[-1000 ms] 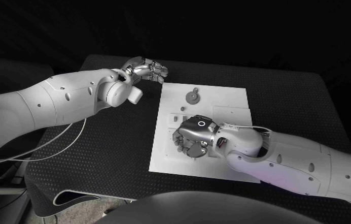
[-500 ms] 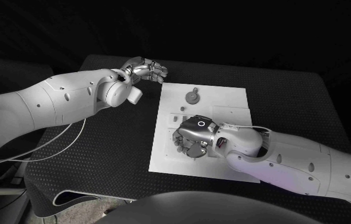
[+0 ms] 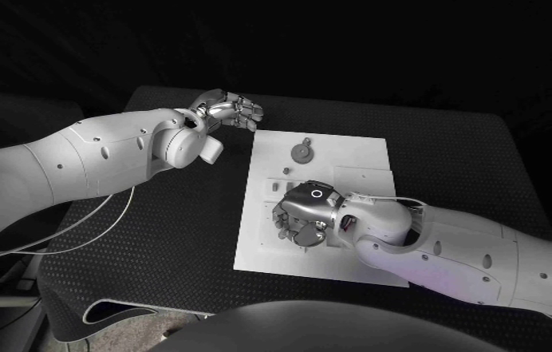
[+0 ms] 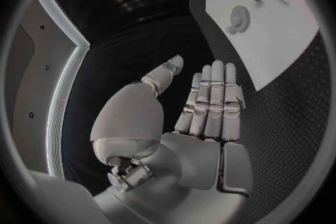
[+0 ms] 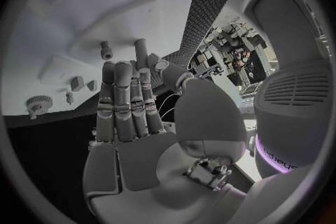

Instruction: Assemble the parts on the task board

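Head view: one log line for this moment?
left robot hand: open, off-board | right robot hand: over white task board, holding nothing | round grey gear part: untouched

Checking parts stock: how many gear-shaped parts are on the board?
1: a gear lies at the task board's far end. The right hand may hide others.

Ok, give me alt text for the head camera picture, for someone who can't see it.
A white task board lies on a black table, with the robot's right hand lowered onto its middle. The left hand, holding nothing, hovers over the table just beyond the board's far left corner, near a small round gear on the board.
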### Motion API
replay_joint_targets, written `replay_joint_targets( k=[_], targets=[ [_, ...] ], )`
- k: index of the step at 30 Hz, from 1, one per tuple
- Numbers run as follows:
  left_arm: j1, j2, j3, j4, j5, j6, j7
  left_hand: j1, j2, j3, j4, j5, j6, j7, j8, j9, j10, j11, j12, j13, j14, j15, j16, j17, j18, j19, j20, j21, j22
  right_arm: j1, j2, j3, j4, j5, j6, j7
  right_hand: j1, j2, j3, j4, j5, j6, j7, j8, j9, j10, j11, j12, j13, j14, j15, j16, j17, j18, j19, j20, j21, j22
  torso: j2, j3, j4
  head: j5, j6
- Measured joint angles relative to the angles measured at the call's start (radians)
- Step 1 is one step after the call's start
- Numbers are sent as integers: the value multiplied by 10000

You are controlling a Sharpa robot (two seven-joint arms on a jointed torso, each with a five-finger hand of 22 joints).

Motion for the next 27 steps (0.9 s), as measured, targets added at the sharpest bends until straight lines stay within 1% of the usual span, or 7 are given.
replay_joint_targets(
  k=[7,14,20,23,27],
  targets=[
    [0,2,0,0,0,3,-2,0,0,0,0,0,0,0,0,0,0,0,0,1,0,0,-40,2,1,0,0,0,0,-2,76,-4,-80,-19,83,0,0,0,17,18,-3,0,0,0,6,-14,-15,0,0,1,0,0,0,0,0,0,0,-1,0,-3,0,4,0],
    [0,9,0,-3,0,6,-4,0,0,0,0,0,0,0,0,0,0,0,0,1,0,0,-40,13,0,0,0,0,1,33,204,-82,-165,15,140,25,0,0,5,31,-9,0,0,0,25,-15,-15,34,4,4,2,0,-1,0,0,0,0,-1,-1,-7,3,0,0],
    [0,6,0,-4,0,8,-6,0,0,0,0,0,0,0,0,0,0,0,0,1,0,0,-40,24,0,0,0,0,-3,39,203,-114,-182,128,119,73,0,0,5,31,-28,0,0,-1,37,-15,-16,57,7,8,4,0,-1,0,0,0,0,-1,-2,-7,5,-12,0],
    [0,6,0,-4,0,9,-7,0,0,0,0,0,0,0,0,0,0,0,36,1,0,0,-40,24,0,0,0,0,-8,42,201,-122,-207,216,98,103,0,0,5,31,4,-56,55,-31,45,-15,-16,57,8,16,9,0,-2,0,0,0,0,-1,-2,-7,0,-13,0],
    [0,10,0,-6,0,12,-8,0,0,0,0,0,0,0,0,0,0,-1,36,1,0,0,-40,31,0,0,0,0,-7,42,194,-126,-227,341,79,138,0,0,-137,86,7,-209,200,-154,16,-49,-50,17,8,3,-5,0,-2,1,0,0,0,-2,-2,-7,-1,-17,0]
  ],
)
